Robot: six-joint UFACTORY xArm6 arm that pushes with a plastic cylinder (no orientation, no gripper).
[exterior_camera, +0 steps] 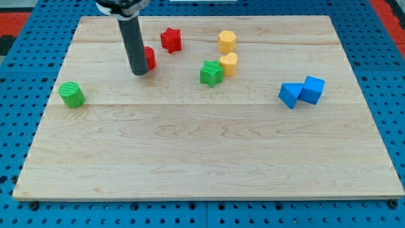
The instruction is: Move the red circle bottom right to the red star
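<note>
Red circle point(150, 57) (half hidden) touches my tip point(139, 73).

board point(209, 152): pale wood, matt, visible grain in glued planks
blocks, such as the red star point(171, 39): looked like matt plastic, finely ridged sides
rod point(133, 44): dark, smooth, slight sheen
base point(380, 38): blue perforated sheet

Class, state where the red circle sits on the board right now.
The red circle sits in the view's upper left, touching my tip on its left side, with the red star just up-right of it.
</note>
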